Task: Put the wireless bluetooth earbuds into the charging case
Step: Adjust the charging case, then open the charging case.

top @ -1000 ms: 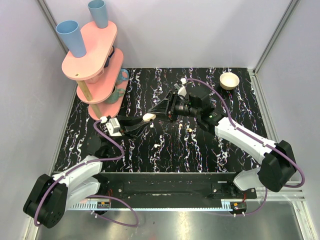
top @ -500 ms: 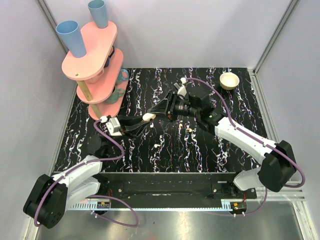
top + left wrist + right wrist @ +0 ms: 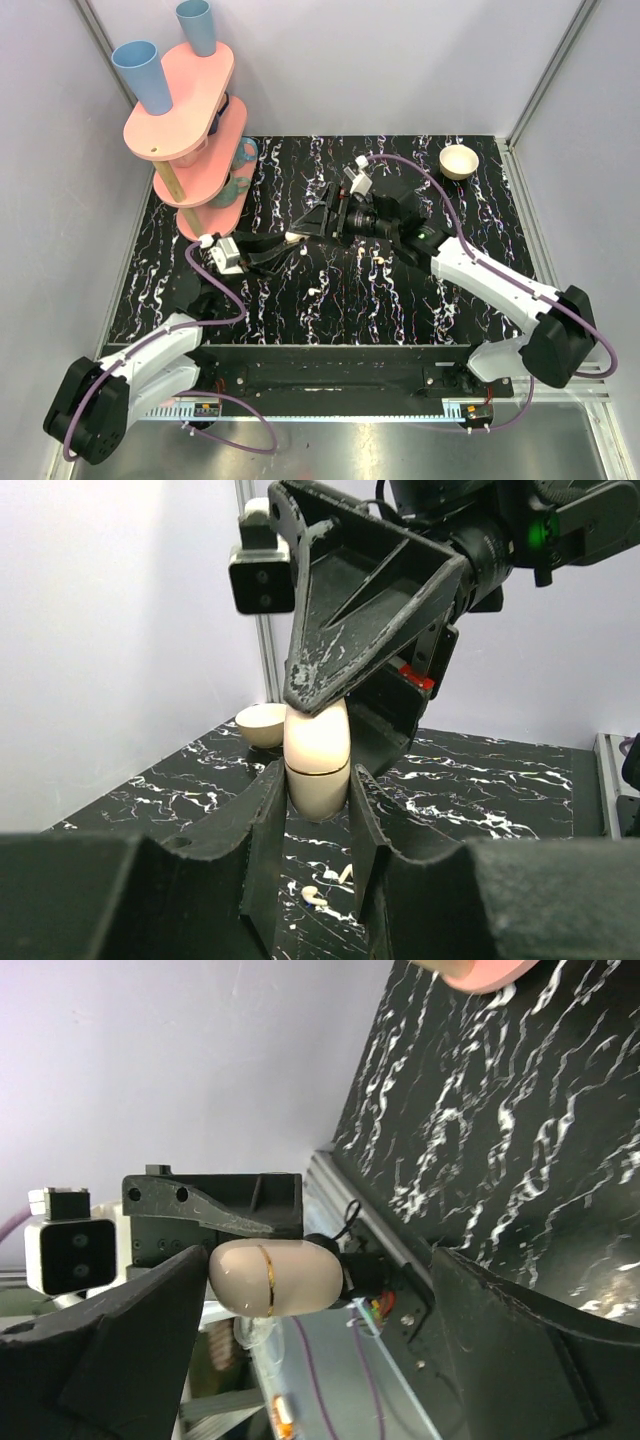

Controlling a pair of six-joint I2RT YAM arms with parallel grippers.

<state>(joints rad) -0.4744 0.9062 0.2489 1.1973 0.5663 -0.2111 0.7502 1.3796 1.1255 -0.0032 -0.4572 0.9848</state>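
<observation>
The cream charging case (image 3: 296,236) is closed, with a thin seam round its middle. My left gripper (image 3: 288,243) is shut on the case's (image 3: 317,760) lower half, one finger (image 3: 262,820) on each side. My right gripper (image 3: 312,222) stands open with its jaws wide apart around the lid end of the case (image 3: 275,1277); one finger (image 3: 150,1330) is right beside the case, the other is well clear. Two tiny white earbuds (image 3: 312,895) (image 3: 345,873) lie on the table under the left gripper (image 3: 317,782). Earbuds (image 3: 314,291) (image 3: 378,260) also show from above.
A pink three-tier stand (image 3: 185,120) with blue cups (image 3: 141,72) occupies the back left corner. A small cream bowl (image 3: 459,160) sits at the back right, also in the left wrist view (image 3: 262,723). The black marbled table (image 3: 450,300) has metal edges.
My right gripper's jaws have sprung wide open around the case and its wrist has shifted slightly left. The left gripper still holds the case in the same place.
</observation>
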